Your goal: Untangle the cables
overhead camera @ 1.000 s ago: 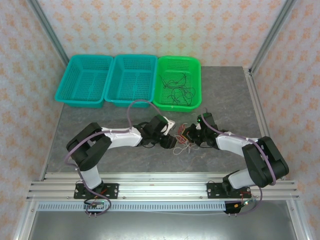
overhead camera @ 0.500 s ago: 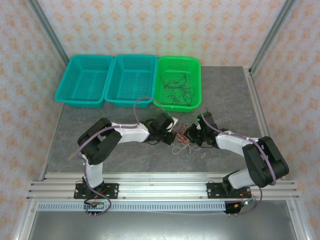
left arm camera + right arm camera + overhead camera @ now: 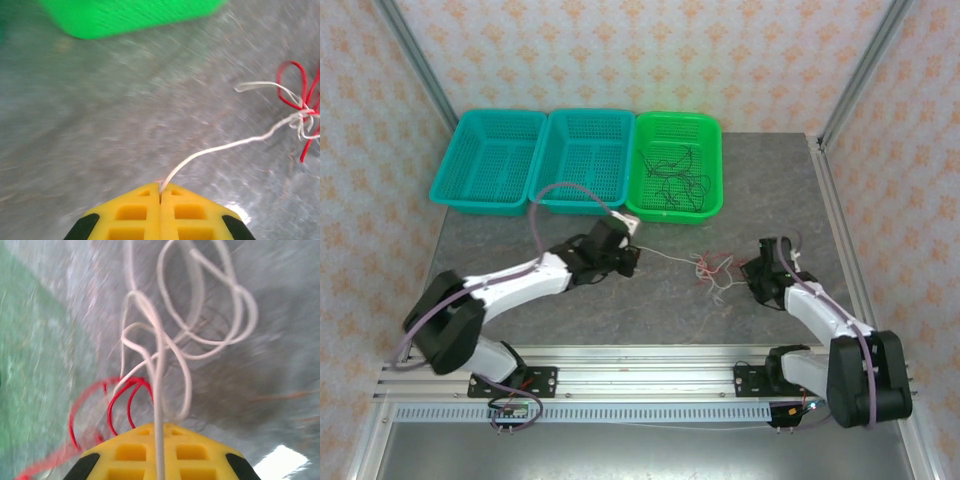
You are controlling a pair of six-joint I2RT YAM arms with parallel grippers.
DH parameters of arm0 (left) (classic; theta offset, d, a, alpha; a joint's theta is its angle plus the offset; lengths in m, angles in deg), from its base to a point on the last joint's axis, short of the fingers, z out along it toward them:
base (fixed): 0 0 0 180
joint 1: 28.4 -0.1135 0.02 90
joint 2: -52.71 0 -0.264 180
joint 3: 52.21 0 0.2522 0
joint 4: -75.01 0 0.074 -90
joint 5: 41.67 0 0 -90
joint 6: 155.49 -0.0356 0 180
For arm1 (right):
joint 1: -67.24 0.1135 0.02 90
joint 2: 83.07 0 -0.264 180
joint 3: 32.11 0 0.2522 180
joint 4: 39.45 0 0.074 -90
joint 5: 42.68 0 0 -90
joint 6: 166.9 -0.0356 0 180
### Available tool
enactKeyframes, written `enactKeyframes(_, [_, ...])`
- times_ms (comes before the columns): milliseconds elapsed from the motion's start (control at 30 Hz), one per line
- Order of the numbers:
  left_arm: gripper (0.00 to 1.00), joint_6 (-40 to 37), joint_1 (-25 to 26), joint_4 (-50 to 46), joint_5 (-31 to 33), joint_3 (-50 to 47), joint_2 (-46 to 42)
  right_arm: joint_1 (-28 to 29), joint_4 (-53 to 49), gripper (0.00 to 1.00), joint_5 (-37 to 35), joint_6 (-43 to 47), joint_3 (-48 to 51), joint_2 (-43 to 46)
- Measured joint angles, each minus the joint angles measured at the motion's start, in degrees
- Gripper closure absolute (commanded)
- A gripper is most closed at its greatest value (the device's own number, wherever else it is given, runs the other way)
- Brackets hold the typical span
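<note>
Cables (image 3: pixel 710 270) lie strung across the mottled grey worktop (image 3: pixel 520 260) between the two arms. The left gripper (image 3: pixel 632 256) pinches one white strand and the right gripper (image 3: pixel 751 276) another (both pairs of yellow jaws pressed together). Thin white and red loops knot loosely nearer the right.

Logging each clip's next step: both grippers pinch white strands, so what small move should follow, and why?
Probably ease the left gripper leftward, away from the right gripper: each is shut on a white cable, and the red-and-white knot between them looks unresolved.
</note>
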Motion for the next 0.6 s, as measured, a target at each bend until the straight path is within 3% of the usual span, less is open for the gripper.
enactKeyframes(267, [1.00,3.58,-11.17,-7.67,3.37,-2.01,-19.30,-4.90,-4.57,1.00,-4.70,1.88,-0.39,-0.26])
enactKeyframes(600, [1.00,3.34,-29.42,-25.38,1.33,14.49,-24.52,-10.99,-8.22,1.00,-7.41,3.61,-5.90,-9.64])
